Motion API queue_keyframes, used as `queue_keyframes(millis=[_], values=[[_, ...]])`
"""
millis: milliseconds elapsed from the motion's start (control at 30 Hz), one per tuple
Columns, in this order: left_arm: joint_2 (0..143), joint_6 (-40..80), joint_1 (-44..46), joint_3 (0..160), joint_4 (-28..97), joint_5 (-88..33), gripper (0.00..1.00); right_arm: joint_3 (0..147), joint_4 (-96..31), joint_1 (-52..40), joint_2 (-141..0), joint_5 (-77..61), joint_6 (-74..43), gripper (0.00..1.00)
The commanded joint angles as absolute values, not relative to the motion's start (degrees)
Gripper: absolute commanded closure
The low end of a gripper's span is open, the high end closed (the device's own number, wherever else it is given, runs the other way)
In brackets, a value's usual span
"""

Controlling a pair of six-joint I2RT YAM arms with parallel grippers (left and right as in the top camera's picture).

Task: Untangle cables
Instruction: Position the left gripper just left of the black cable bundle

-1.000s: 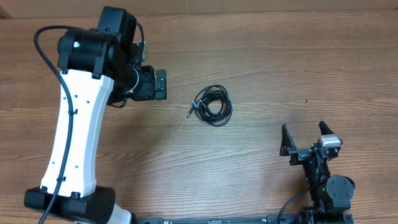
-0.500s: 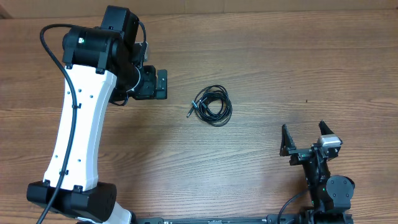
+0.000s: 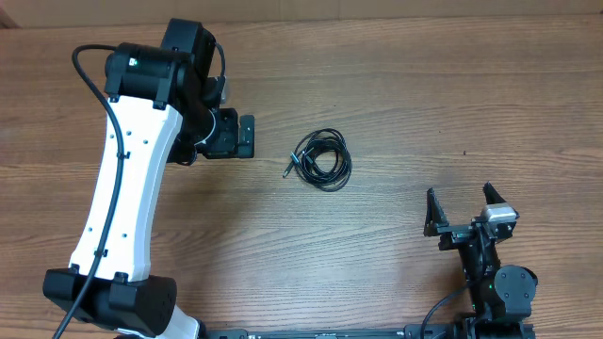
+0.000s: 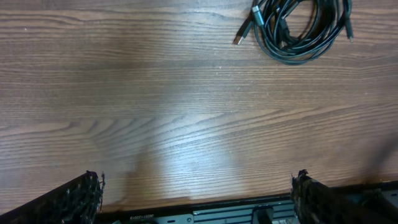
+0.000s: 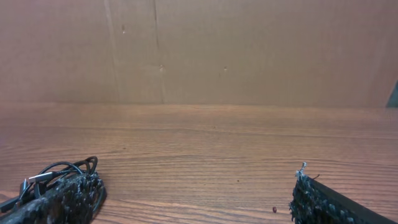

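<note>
Lying coiled on wood-grain table (image 3: 424,94), cables (image 3: 320,159), brown wall (image 5: 249,50) behind

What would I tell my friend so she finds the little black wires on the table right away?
Start at the big white left arm on the wooden table. Just beyond its open gripper, near the table's middle, lies a small coil of thin black cables with a metal plug sticking out. Unlike the thick wiring fixed to the arms, it lies loose.
</note>
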State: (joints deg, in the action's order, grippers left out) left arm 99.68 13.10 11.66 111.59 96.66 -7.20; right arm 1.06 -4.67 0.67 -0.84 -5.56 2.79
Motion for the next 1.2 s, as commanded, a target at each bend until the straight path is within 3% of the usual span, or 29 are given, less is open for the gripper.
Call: queue_keyframes(millis=[0,1167], values=[[100.03,11.55,12.03,111.07,96.68,-6.63,0.0,0.47,-4.4,0.38,-0.23,-5.39,2.87,0.0],[100.07,11.81,12.03,106.96,91.15,-6.92,0.01,0.47,-4.4,0.38,-0.23,-5.39,2.9,0.0]])
